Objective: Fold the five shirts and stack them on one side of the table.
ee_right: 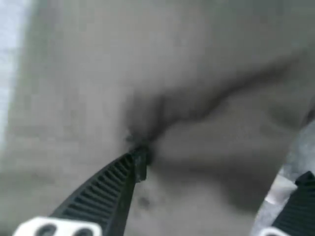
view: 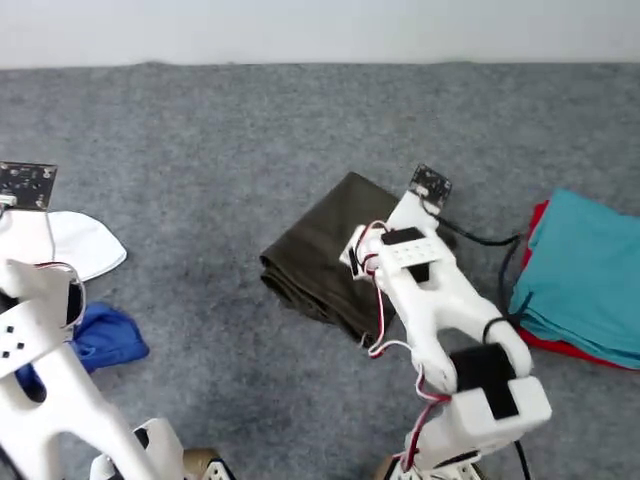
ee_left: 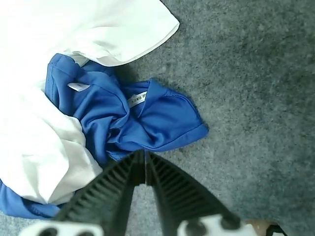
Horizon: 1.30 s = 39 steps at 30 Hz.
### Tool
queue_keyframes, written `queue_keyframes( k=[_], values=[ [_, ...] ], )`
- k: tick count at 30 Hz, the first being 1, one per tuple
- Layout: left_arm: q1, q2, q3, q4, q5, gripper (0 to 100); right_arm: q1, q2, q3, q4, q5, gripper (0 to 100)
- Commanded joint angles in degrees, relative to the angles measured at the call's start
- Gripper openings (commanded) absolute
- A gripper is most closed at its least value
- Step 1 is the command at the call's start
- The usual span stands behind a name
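right gripper (ee_right: pixel 221 169) is spread wide, one finger pressing the folded olive shirt (view: pixel 315 255) at centre. left gripper (ee_left: pixel 144 160) is closed, empty, by blue shirt (ee_left: pixel 147 118) and white shirt (ee_left: pixel 44 147) at 9 o'clock. teal shirt (view: pixel 590 270) tops red shirt (view: pixel 560 347) at 3 o'clock.

Nothing can be read clearly. The blue shirt (ee_left: pixel 147 123) carries a white neck label (ee_left: pixel 139 98) with dark print too small to make out. A smaller white tag (ee_left: pixel 78 87) lies near that label, and it looks blank.

Left end effector (ee_left: pixel 145 164) jaws pressed together, pointing down; right end effector (ee_right: pixel 221 169) jaws spread wide, pointing down.
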Motion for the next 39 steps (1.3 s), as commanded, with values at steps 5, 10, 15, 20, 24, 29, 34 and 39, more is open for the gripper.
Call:
queue_keyframes(
  k=[5,10,15,20,24,29,34,39],
  values=[
    [-0.2,-1.2,-0.4,1.1,-0.4,1,0.0,6.6,-8.2,2.7,-0.4,30.4],
    [-0.2,-1.2,-0.4,1.1,-0.4,1,0.4,6.5,-10.6,5.1,-0.1,0.3],
    [-0.2,-1.4,-0.4,1.1,-0.4,1,3.1,5.2,-10.7,5.2,2.2,0.3],
    [-0.2,-1.3,-0.4,1.1,-0.4,1,5.7,-3.5,-10.8,10.2,11.8,0.9],
    [-0.2,-1.2,-0.4,1.1,-0.4,1,7.6,-12.4,-10.8,16.0,20.4,0.9],
    [-0.2,-1.2,-0.4,1.1,-0.4,1,12.4,-21.2,-10.8,21.0,33.1,0.9],
    [-0.2,-1.2,-0.3,1.1,-0.1,1,19.3,-26.6,-10.8,23.3,43.0,0.9],
    [-0.2,-1.2,-0.3,1.1,-0.1,1,24.4,-30.7,-10.8,23.9,49.4,0.8]
  ],
)
